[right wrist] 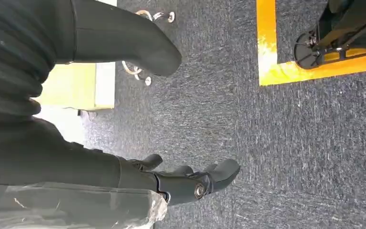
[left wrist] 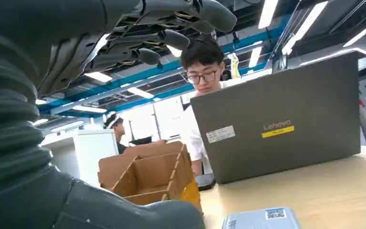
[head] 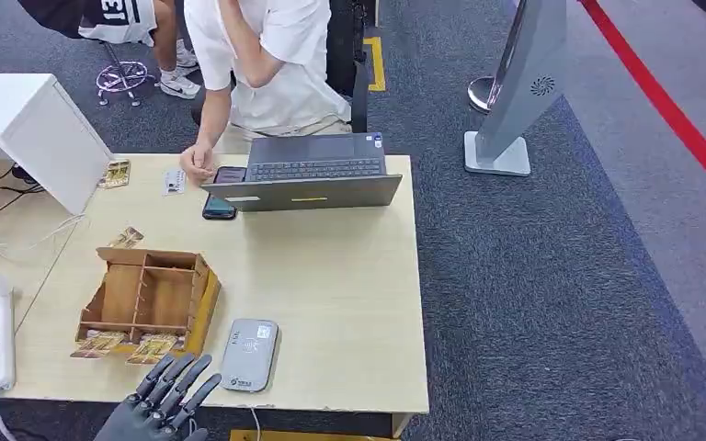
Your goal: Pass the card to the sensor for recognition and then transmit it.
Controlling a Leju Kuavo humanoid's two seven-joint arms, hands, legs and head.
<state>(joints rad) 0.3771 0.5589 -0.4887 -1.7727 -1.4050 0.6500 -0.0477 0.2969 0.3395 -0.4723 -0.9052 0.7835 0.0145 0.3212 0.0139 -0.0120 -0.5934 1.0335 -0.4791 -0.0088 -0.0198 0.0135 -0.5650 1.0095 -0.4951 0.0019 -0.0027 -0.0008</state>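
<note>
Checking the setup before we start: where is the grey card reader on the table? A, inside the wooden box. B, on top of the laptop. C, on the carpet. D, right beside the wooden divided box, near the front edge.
D: the grey card reader lies flat on the table just beside the wooden box, near the front edge.

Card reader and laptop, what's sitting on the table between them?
Nothing: in the head view the stretch of table between the grey card reader and the laptop is bare wood. The cardboard organizer stands off to the side.
</note>
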